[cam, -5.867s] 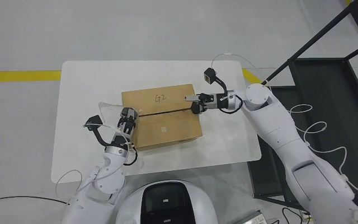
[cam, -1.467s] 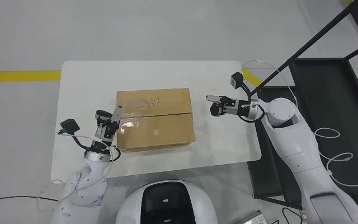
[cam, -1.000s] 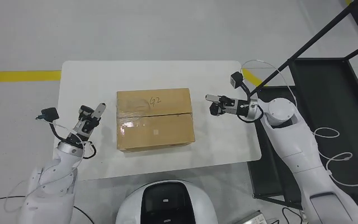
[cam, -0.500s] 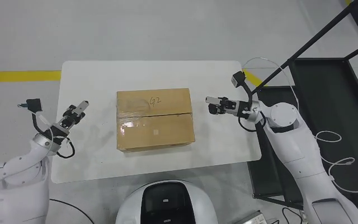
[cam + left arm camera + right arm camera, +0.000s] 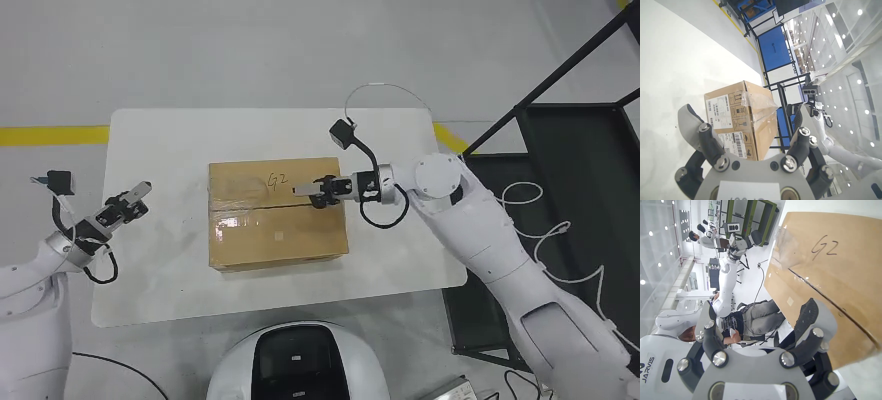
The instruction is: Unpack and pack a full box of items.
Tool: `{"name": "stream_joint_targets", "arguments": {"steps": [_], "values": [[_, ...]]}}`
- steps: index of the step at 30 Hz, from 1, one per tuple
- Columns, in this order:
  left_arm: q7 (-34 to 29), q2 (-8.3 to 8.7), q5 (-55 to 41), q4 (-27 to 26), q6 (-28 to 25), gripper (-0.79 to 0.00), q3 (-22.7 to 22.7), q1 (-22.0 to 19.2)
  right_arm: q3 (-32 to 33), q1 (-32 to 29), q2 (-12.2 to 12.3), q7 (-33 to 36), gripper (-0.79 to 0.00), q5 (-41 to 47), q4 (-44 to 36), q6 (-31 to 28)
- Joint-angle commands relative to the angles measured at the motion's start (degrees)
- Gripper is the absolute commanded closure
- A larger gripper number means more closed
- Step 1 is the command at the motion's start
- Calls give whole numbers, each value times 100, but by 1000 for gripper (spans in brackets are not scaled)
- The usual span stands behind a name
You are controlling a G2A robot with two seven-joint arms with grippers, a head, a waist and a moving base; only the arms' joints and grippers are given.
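Brown cardboard box (image 5: 277, 212) stands at the centre of the white rectangular table (image 5: 400, 250). Right gripper (image 5: 308, 192) is over the box top at the flap seam, right of middle. Left gripper (image 5: 135, 192) is over the table's left part, well apart from the box. Black metal rack (image 5: 570, 170) stands right of the table.
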Motion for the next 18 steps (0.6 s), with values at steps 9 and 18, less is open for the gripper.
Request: {"name": "stream_joint_targets", "arguments": {"steps": [9,18], "values": [[-26,3,-28,9,8,-785,-4,-4,-77,71,-31,-4,-785,42,115,-38],[-26,3,-28,9,8,-785,-4,-4,-403,396,-231,-307,-785,148,77,255]]}}
